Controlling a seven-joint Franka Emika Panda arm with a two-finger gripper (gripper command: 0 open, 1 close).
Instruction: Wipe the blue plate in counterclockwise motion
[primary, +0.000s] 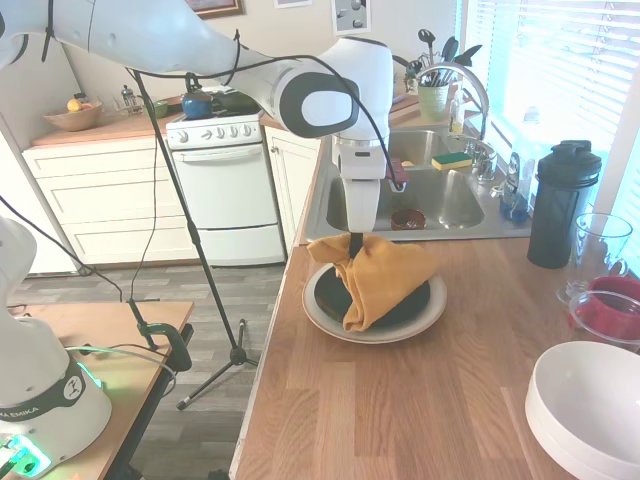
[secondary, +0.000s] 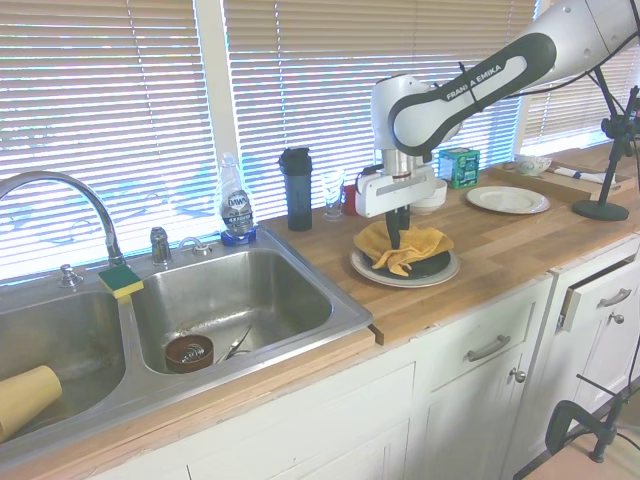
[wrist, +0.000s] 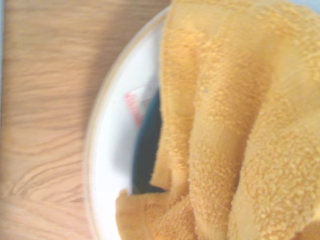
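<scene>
On the wooden counter (primary: 420, 400), the cream plate (primary: 322, 312) carries the blue plate (primary: 330, 292), mostly covered by a mustard-yellow towel (primary: 385, 280). The gripper (primary: 356, 243) hangs directly above the blue plate's left part, fingers clamped on the towel's bunched top, so wiping needs only circling in place. To the right stands a white bowl (primary: 590, 400).

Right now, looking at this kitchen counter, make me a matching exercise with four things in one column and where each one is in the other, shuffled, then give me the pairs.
Things:
1. yellow cloth
2. blue plate
3. green-and-yellow sponge
4. black bottle

Places:
A. on the sink's rim
B. stacked on the cream plate
C. upright on the counter near the window
D. hanging from the pincer, draped over the plates

Pairs: 1-D, 2-B, 3-A, 4-C
</scene>
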